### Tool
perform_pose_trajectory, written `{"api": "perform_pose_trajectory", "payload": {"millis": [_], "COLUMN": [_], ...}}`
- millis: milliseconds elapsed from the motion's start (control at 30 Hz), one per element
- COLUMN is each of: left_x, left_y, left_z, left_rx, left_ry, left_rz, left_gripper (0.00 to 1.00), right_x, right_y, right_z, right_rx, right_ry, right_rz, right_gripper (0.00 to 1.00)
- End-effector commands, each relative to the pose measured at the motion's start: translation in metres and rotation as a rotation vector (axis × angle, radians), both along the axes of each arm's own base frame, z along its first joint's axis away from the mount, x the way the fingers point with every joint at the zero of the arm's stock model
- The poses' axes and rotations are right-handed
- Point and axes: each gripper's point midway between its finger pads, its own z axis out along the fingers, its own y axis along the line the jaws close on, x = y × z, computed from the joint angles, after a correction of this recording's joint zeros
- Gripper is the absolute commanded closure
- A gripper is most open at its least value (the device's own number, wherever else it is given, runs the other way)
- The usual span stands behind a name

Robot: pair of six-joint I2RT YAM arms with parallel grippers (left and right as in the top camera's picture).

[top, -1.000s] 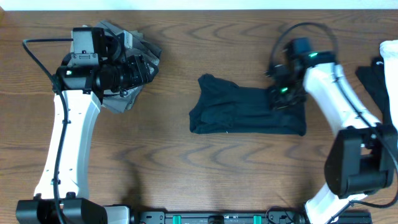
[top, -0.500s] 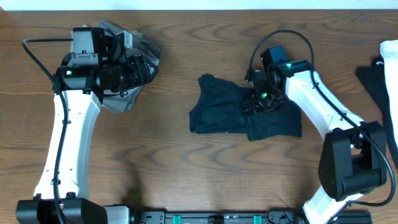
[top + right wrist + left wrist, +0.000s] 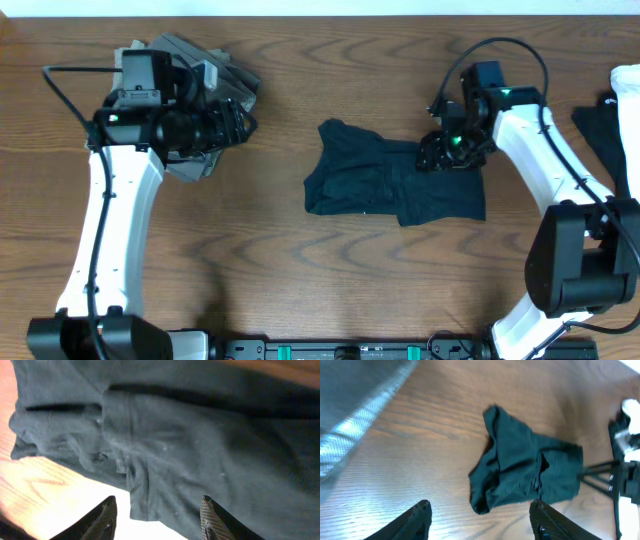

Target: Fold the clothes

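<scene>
**T-shirt**: black, soft matt knit. It lies flat on the table, right of centre, in a rough rectangle that is wider than deep. The left half is bunched and creased, with a rumpled flap standing out at its far-left corner. The right half is smoother, with a doubled layer whose hemmed edge runs near to far across the middle. The near edge is uneven and the right part reaches nearer. The right wrist view shows fine lint on the fabric and a stitched seam.

**Right gripper**: dark fingers spread, nothing between them. It sits over the shirt's far-right corner; contact cannot be told. A green light glows on the white arm.

**Left gripper**: fingers wide apart and empty, well left of the shirt. It hangs over the edge of the grey garment.

**Grey garment**: folded and woven-looking, at the far left, partly under the left arm.

**White cloth**: at the far-right edge, cut off by the frame.

**Table**: brown wood with a bold grain. Bare wood separates the shirt from the grey garment, and a broad bare strip runs along the shirt's near side.
</scene>
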Motion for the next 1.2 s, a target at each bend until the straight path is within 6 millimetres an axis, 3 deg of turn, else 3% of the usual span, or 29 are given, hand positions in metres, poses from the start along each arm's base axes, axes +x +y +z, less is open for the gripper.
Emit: {"api": "perform_pose_trajectory", "payload": {"millis": [0, 233, 333, 467, 700, 967, 1133, 1167], "left_x": [-0.010, -0.016, -0.018, -0.017, -0.013, -0.015, -0.011, -0.011], "left_y": [-0.031, -0.084, -0.112, -0.126, -0.135, -0.149, -0.158, -0.160], "left_z": [-0.034, -0.110, -0.130, -0.155, -0.177, -0.204, -0.205, -0.204], "left_rx": [-0.064, -0.089, -0.167, -0.180, -0.170, -0.170, -0.176, -0.176], "left_ry": [0.073, 0.250, 0.291, 0.347, 0.351, 0.383, 0.354, 0.349], "left_rz": [-0.142, -0.298, -0.355, -0.336, -0.349, -0.352, -0.361, -0.364], "left_gripper": [0.31, 0.28, 0.27, 0.27, 0.26, 0.28, 0.43, 0.51], "right_x": [0.015, 0.030, 0.029, 0.027, 0.024, 0.023, 0.022, 0.021], "right_y": [-0.007, -0.034, -0.041, -0.047, -0.051, -0.051, -0.051, -0.051], "right_z": [0.017, 0.045, 0.056, 0.070, 0.087, 0.093, 0.092, 0.092], "right_rx": [0.095, 0.160, 0.153, 0.139, 0.113, 0.112, 0.113, 0.113], "right_ry": [-0.050, -0.124, -0.154, -0.195, -0.248, -0.264, -0.258, -0.256], "right_rz": [-0.046, -0.130, -0.146, -0.142, -0.137, -0.136, -0.137, -0.137], "right_gripper": [0.48, 0.51, 0.51, 0.51, 0.52, 0.56, 0.57, 0.57]}}
